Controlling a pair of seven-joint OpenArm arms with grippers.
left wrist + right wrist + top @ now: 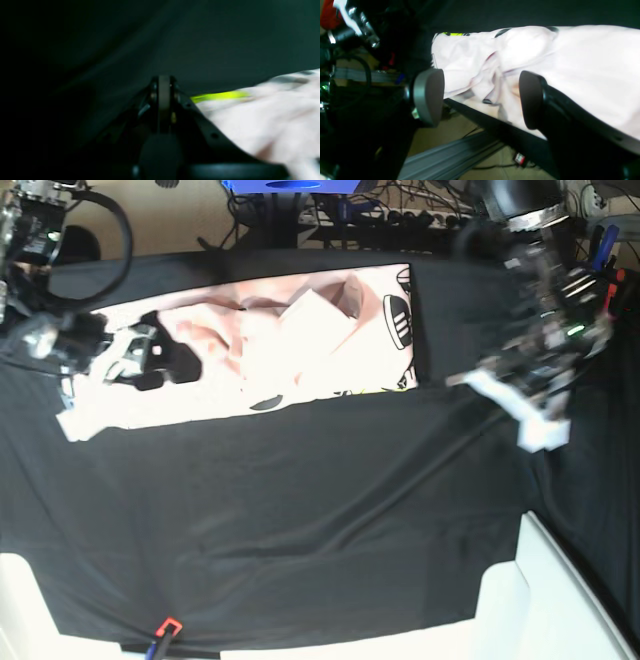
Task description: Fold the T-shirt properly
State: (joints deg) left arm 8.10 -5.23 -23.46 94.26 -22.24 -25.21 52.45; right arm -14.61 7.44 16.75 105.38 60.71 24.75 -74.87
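A: Where is the T-shirt [260,345] found?

B: It is spread in a long, rumpled band across the far part of the black table cloth [300,520]. Loose folds are heaped near its middle, black lettering shows at its end nearer the left arm, and a strip of yellow print is seen along its near edge.

A: How is the left gripper [163,86] seen?

B: In the left wrist view its jaws are pressed together with nothing between them. The T-shirt lies just beside it, blurred, with the yellow strip [220,96] nearest the jaws; no cloth is gripped. In the base view this arm is placed well off the T-shirt's lettered end, above the table cloth.

A: And the right gripper [480,97]?

B: Its jaws are held wide apart. It is positioned at the opposite end of the T-shirt, where the fabric lies on the table cloth. Pink folds are seen between and behind the two pads [428,96], but whether either pad touches the cloth cannot be told.
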